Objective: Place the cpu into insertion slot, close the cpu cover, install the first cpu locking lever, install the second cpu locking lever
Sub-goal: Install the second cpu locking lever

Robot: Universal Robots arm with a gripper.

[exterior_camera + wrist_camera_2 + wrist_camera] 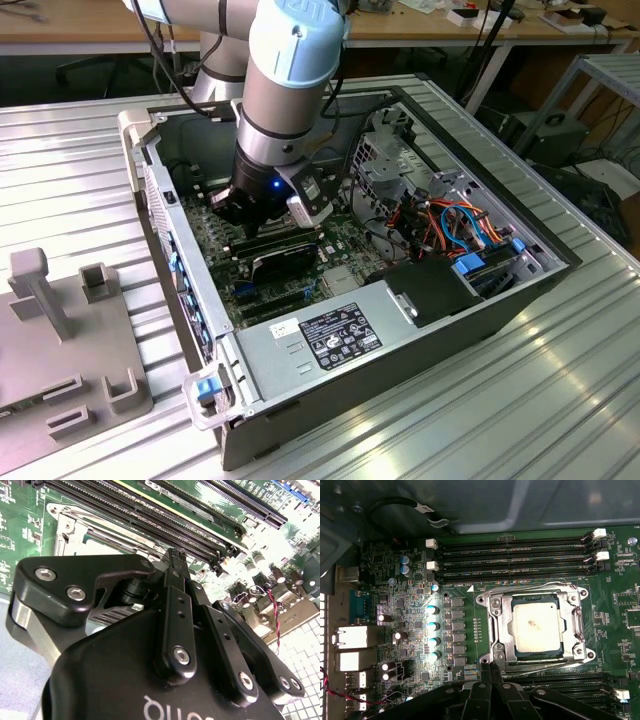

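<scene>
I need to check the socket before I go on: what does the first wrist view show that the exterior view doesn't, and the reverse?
First wrist view: the cpu lies framed by the closed cpu cover, with wire levers along two sides. I cannot tell whether they are latched. The claw sits fingertips together beside the cover's edge.
Exterior view: the open computer case, the arm reaching down into it, orange and blue cables, and a grey fixture on the exterior view's left.
Both: the green motherboard.
</scene>
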